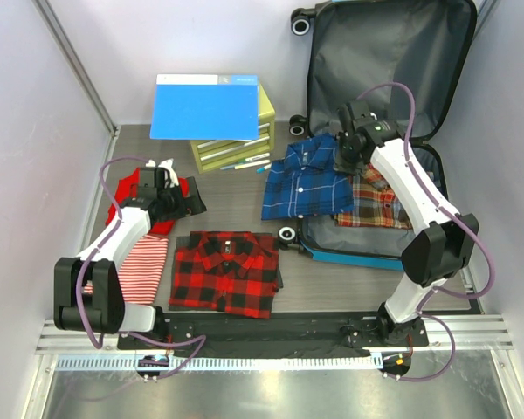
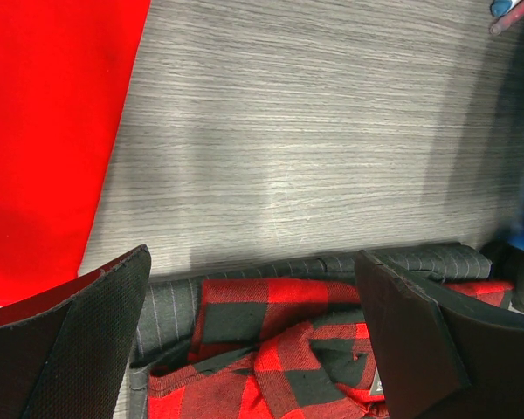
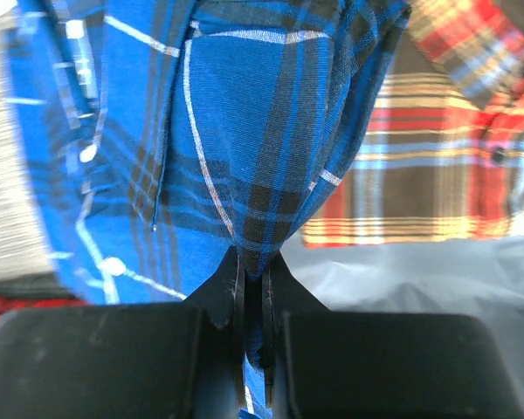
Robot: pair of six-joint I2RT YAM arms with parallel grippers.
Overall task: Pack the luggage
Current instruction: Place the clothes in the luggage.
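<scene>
The luggage (image 1: 393,61) lies open at the back right, its grey-lined lid propped upright. An orange-brown plaid shirt (image 1: 380,205) rests in its base. A blue plaid shirt (image 1: 301,183) hangs in the air over the left rim, partly over the table. My right gripper (image 1: 345,157) is shut on a fold of this blue shirt (image 3: 244,131), the cloth pinched between its tips (image 3: 253,288). A red-black plaid shirt (image 1: 227,271) lies folded on the table. My left gripper (image 1: 188,199) hovers open (image 2: 253,340) over its far edge (image 2: 271,349), holding nothing.
A plain red garment (image 1: 131,188) and a red-white striped shirt (image 1: 144,262) lie at the left, under the left arm. A flat blue folder (image 1: 205,106) sits on a yellow-green drawer box (image 1: 236,148) at the back. Walls close in both sides.
</scene>
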